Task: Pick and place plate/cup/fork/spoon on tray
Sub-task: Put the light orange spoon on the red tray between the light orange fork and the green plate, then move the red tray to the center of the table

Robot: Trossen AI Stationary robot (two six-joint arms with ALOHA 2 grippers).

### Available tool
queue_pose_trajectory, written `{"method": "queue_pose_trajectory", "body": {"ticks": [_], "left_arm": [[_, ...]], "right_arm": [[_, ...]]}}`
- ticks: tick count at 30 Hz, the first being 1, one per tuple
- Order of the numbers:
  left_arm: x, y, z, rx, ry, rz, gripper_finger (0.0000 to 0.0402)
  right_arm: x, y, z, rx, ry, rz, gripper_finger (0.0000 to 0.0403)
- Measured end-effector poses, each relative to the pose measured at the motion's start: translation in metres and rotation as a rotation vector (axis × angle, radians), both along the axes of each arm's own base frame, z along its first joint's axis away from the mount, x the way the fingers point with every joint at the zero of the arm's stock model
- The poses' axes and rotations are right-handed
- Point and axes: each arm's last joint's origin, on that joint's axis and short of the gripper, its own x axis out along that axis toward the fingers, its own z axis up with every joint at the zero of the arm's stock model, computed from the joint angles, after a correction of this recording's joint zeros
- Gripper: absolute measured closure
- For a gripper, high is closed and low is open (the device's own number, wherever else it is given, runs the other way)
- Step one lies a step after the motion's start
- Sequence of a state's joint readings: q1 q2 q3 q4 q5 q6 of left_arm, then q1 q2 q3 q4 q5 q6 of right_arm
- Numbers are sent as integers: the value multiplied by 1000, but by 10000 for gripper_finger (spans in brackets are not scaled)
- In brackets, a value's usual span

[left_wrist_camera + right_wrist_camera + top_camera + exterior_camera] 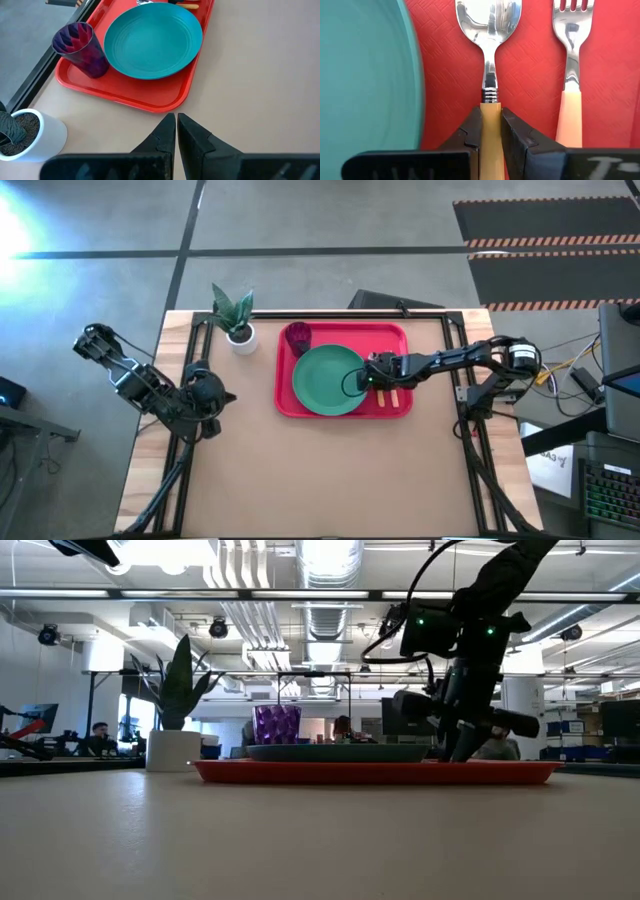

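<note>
Right jaws: clamped on the spoon's (490, 75) orange-yellow handle, one finger on each side, just behind the ribbed collar.
Right gripper (491, 131): low over the tray's (398, 335) right part, fingertips down at the tray floor in the low view.
Spoon: straight out ahead of the right jaws, bowl pointing away, over the red tray floor; I cannot tell whether it rests on the floor.
Fork (570, 85): just beside the spoon, parallel to it, lying on the tray, tines pointing the same way, not touching the spoon.
Plate (365, 85): on the spoon's other side from the fork, its rim close to the jaws, sitting on the tray.
Cup (298, 336): beyond the plate from the right jaws, upright in the tray's far-left corner.
Left jaws: closed on nothing, fingertips together.
Left gripper (176, 131): above bare table (260, 80), well apart from the tray's left edge.
Plant pot (240, 337): white, on the table just outside the tray's far-left corner, near the cup.
</note>
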State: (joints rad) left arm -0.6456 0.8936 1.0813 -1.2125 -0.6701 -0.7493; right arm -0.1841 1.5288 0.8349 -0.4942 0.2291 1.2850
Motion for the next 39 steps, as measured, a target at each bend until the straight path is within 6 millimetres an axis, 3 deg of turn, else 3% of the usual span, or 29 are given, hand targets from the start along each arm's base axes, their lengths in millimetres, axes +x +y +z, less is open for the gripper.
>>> {"method": "queue_pose_trajectory", "body": {"ticks": [18,25,31,36,39], "left_arm": [[0,0,0,-3,-2,2,402],[0,0,0,-3,-2,2,402],[0,0,0,-3,-2,2,402],[0,0,0,-3,-3,2,402],[-1,1,0,3,-2,-5,402]], "right_arm": [[-3,1,-1,6,16,-11,369],[-1,1,-1,-4,-4,1,296],[-1,1,2,-9,-15,3,285],[-2,2,13,-14,-62,-2,292],[-1,7,34,-40,-131,27,298]]}}
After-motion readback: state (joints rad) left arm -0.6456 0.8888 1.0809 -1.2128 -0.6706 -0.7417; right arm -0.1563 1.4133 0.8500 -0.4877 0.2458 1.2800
